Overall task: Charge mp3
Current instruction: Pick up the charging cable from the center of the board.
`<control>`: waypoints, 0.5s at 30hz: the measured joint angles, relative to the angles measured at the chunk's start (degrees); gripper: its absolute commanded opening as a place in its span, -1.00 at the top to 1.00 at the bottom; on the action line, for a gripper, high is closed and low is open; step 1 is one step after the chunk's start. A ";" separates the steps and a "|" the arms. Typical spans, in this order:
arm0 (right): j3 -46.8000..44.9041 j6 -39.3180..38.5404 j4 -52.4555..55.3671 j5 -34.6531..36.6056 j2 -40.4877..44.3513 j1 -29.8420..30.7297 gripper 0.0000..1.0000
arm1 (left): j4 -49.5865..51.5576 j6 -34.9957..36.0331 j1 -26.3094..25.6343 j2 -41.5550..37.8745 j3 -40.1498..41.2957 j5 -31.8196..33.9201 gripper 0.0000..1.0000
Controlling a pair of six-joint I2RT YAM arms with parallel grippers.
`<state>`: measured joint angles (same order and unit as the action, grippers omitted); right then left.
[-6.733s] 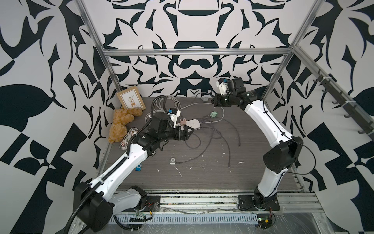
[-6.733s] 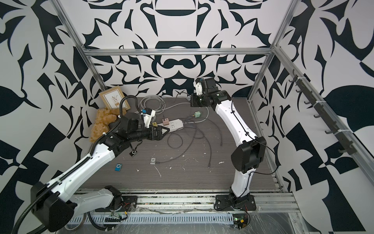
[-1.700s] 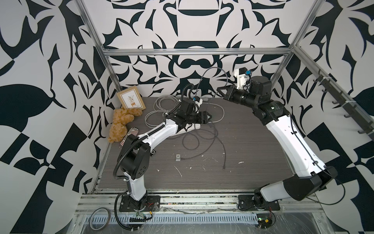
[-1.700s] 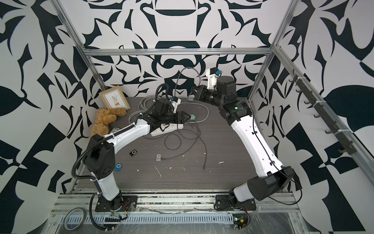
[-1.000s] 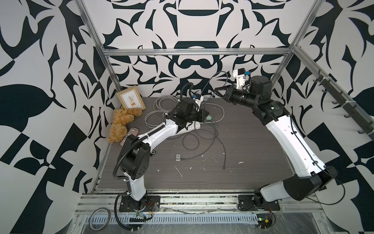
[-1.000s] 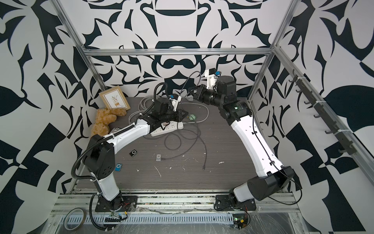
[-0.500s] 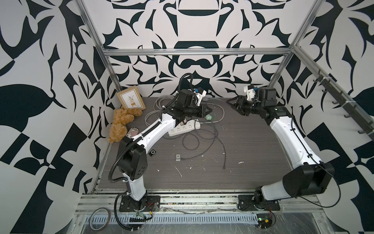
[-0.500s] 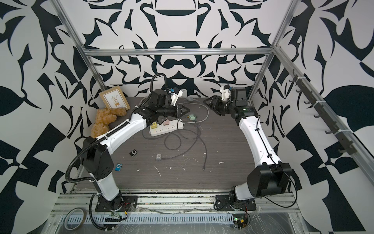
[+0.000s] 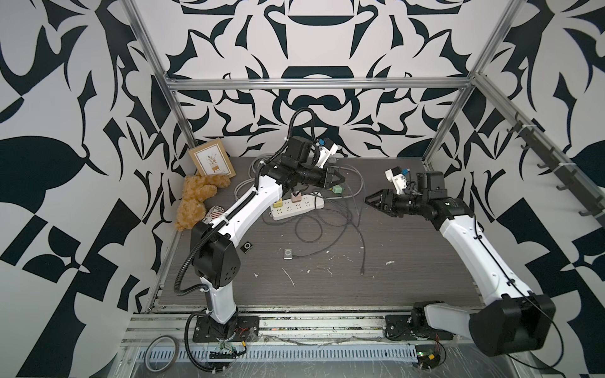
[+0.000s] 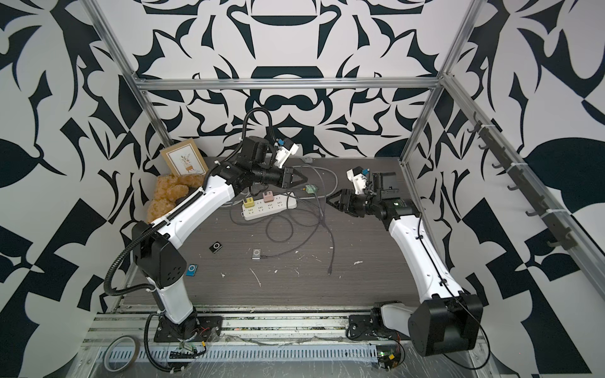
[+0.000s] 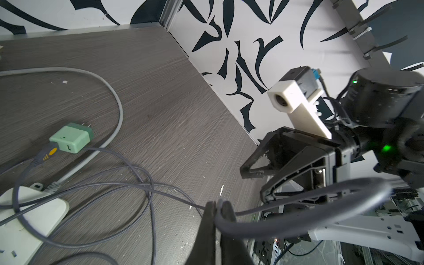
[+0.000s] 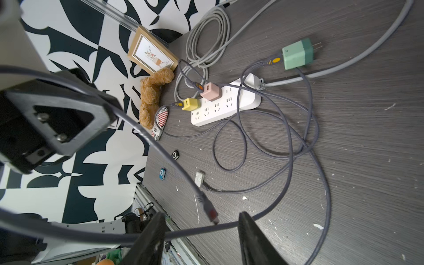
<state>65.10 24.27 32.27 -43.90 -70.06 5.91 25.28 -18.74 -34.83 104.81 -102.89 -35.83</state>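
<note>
We see the silver mp3 (image 9: 288, 254) cabled, well in front of both hands (promising), left hand (image 9: 341, 179) pinching the grey cable (image 11: 263, 229), right hand (image 9: 369, 199) gaping, green charger (image 9: 338, 189) beneath the left one not yet plugged in.

mp3 players (image 10: 215, 247) (image 10: 257, 253) (image 10: 192, 270): 3 | chargers (image 10: 248, 202) (image 10: 268, 196) (image 10: 311, 189): 3 | power strip (image 10: 278, 207): 1 | teddy (image 10: 167, 193): 1 | frame (image 10: 183, 162): 1

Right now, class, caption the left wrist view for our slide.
Left gripper shut on a grey cable, open right gripper opposite; unplugged green charger lies near the white power strip.
</note>
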 measured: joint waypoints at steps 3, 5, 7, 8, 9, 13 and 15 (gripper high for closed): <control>0.04 -0.87 1.92 1.79 1.84 0.26 0.09 | 1.22 0.44 0.00 0.68 -0.59 0.07 0.89; 0.04 -0.57 2.23 1.99 3.93 0.37 0.08 | 2.78 0.87 0.00 1.16 -1.53 0.63 0.89; 0.04 0.87 1.31 1.53 6.58 0.90 0.11 | 4.63 1.44 0.00 1.55 -2.89 1.84 0.89; 0.04 1.73 0.48 1.31 7.80 1.55 0.12 | 5.40 1.77 0.00 1.62 -3.41 2.56 0.89; 0.04 2.80 -0.42 1.31 8.72 2.91 0.12 | 6.27 2.03 0.00 1.62 -3.93 3.19 0.89; 0.52 4.61 -2.19 4.33 7.80 13.33 0.15 | 8.31 2.82 0.00 1.62 -5.16 5.07 0.89; 0.85 4.90 -2.45 6.14 4.98 17.68 0.20 | 9.18 3.04 0.00 1.62 -5.33 5.46 0.89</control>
<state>65.95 29.17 29.82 -37.76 -65.08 23.59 34.46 -15.70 -34.83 106.43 -108.22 -30.37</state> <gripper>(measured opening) 0.422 0.078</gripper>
